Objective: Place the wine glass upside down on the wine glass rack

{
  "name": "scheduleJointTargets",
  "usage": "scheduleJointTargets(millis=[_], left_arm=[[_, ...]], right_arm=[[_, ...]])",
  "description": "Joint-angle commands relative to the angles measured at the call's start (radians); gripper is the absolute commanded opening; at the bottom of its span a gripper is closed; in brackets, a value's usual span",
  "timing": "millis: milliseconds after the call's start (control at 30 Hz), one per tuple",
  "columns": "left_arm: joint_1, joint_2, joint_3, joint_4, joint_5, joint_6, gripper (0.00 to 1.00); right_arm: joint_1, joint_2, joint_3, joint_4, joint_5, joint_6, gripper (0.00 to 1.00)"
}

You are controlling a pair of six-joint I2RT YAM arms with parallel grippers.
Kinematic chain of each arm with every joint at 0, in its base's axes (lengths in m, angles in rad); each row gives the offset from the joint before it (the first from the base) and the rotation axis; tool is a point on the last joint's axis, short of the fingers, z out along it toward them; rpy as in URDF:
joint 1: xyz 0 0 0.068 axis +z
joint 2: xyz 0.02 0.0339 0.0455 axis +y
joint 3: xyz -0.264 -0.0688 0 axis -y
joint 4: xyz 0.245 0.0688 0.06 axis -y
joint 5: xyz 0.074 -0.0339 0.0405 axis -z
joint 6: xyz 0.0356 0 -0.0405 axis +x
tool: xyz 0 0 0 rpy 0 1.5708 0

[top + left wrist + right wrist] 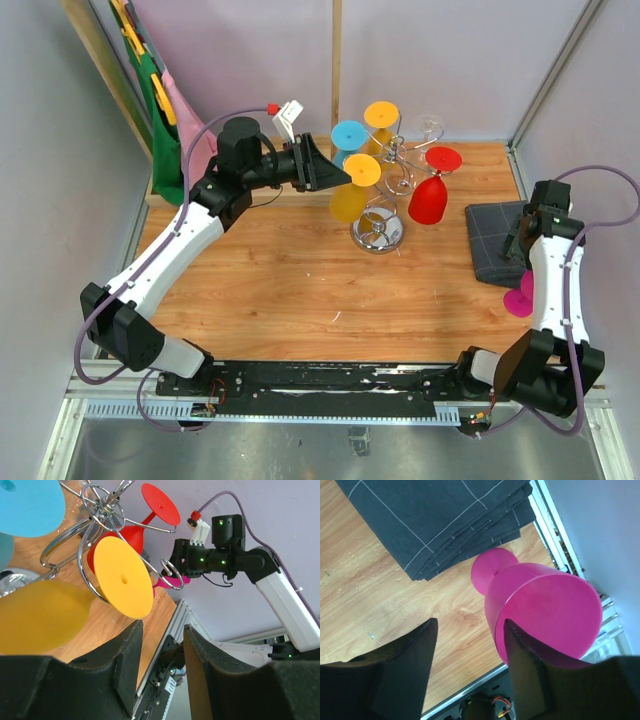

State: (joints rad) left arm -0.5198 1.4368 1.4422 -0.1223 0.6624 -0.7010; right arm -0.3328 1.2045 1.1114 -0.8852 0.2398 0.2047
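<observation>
Wine glass [545,615], smooth opaque magenta, stands upright at the right edge of the wooden desk [380,595]. Its round foot rests flat beside the folded dark cloth [435,520], and one finger partly covers its bowl. The right gripper [470,630] jaws stand apart, gripping nothing. The left gripper [162,627] jaws are narrowly parted and empty, near the chrome wire wine glass rack [100,510].

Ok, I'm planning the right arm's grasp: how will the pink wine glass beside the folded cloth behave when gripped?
The pink wine glass looks opaque and plastic-like, so it is probably light and not brittle. Its wide bowl and small foot suggest it tips easily if nudged. Its smooth curved wall may slip in a pinch.
</observation>
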Motion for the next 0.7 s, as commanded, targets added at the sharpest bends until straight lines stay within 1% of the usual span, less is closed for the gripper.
scheduleJointTargets(millis=[0, 133, 367, 533, 633, 667], left_arm=[[-0.009, -0.010, -0.008, 0.021, -0.002, 0.015, 0.44], [-0.008, -0.008, -0.004, 0.023, 0.003, 0.016, 0.43], [-0.008, 0.009, 0.011, 0.024, 0.014, 0.014, 0.43], [-0.008, 0.013, 0.013, 0.021, 0.014, 0.022, 0.43], [-0.008, 0.013, 0.009, 0.020, 0.013, 0.026, 0.43], [-0.008, 0.012, 0.008, 0.020, 0.012, 0.027, 0.43]], right_arm=[[-0.029, 0.020, 0.025, 0.007, -0.007, 0.005, 0.55], [-0.034, 0.031, 0.035, 0.003, -0.005, 0.006, 0.51], [-0.038, 0.047, 0.041, -0.001, -0.007, 0.006, 0.34], [-0.044, 0.053, 0.044, -0.003, 0.005, 0.009, 0.29], [-0.047, 0.056, 0.044, -0.003, 0.000, 0.009, 0.19], [-0.048, 0.054, 0.044, -0.003, 0.002, 0.010, 0.14]])
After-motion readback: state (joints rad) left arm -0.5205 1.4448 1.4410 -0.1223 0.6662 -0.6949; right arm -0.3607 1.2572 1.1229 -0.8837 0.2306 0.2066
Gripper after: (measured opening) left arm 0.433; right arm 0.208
